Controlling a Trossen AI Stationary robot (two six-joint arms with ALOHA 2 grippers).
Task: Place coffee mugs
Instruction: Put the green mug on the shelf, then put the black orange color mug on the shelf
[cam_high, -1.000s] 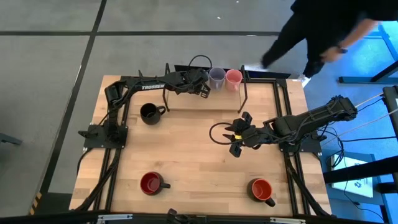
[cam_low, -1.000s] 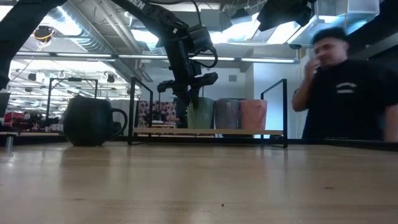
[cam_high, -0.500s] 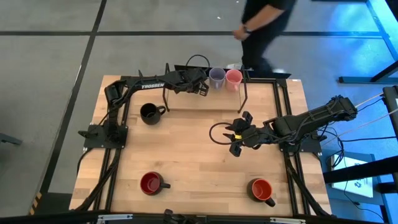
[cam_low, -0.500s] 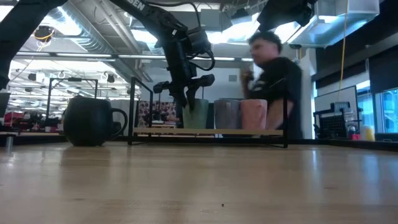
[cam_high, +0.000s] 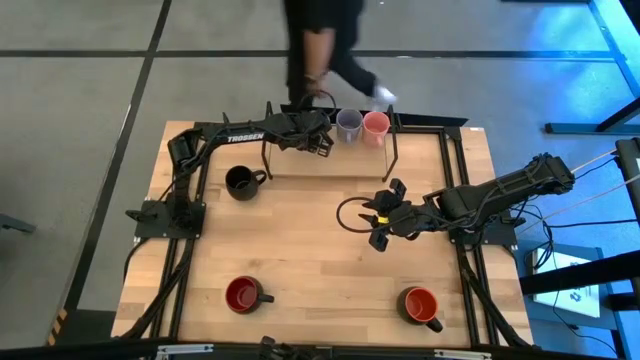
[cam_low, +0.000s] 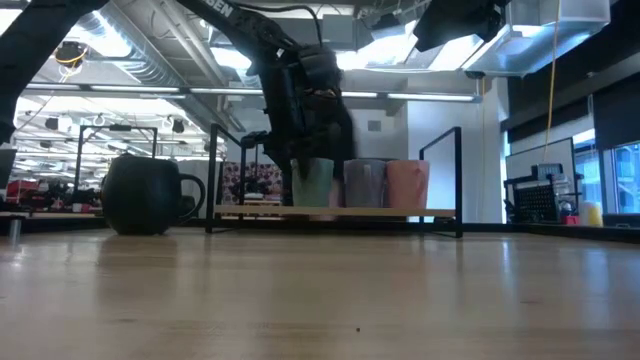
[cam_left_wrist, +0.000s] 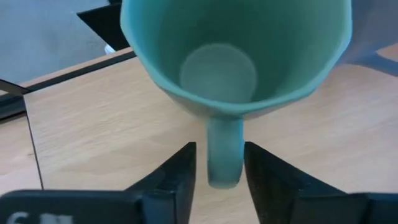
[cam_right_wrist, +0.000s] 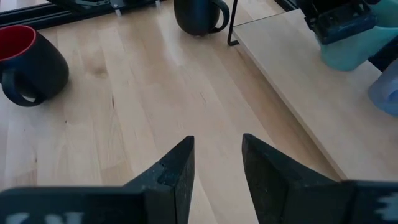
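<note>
The pale green mug (cam_left_wrist: 236, 56) stands upright on the raised wooden shelf (cam_low: 340, 211), next to the lavender mug (cam_high: 348, 125) and the pink mug (cam_high: 376, 124). My left gripper (cam_left_wrist: 219, 149) is at the green mug (cam_low: 313, 184), open, with one finger on each side of its handle. My arm hides this mug in the high view. The black mug (cam_high: 240, 181) and two red mugs (cam_high: 243, 294) (cam_high: 420, 303) stand on the table. My right gripper (cam_high: 378, 225) waits open above the table's middle right. My left gripper has the green mug's handle (cam_left_wrist: 224, 158) between its two fingers. Bare wood shows between the handle and one finger (cam_left_wrist: 183, 174). The other finger (cam_left_wrist: 258, 174) lies very close to the handle, and I cannot tell whether it touches. The mug's base rests on the shelf.
The shelf has thin black posts (cam_low: 459, 180) at its ends and sits along the table's far edge. Bare wood (cam_high: 310, 240) lies between the shelf and the red mugs. A person (cam_high: 325, 45) walks past just beyond the far edge.
My left gripper and the green mug have shifted a little toward the table's left along the shelf, the mug staying upright, then nearly stopped. Behind the table, a person has walked from the right side to behind the shelf.
</note>
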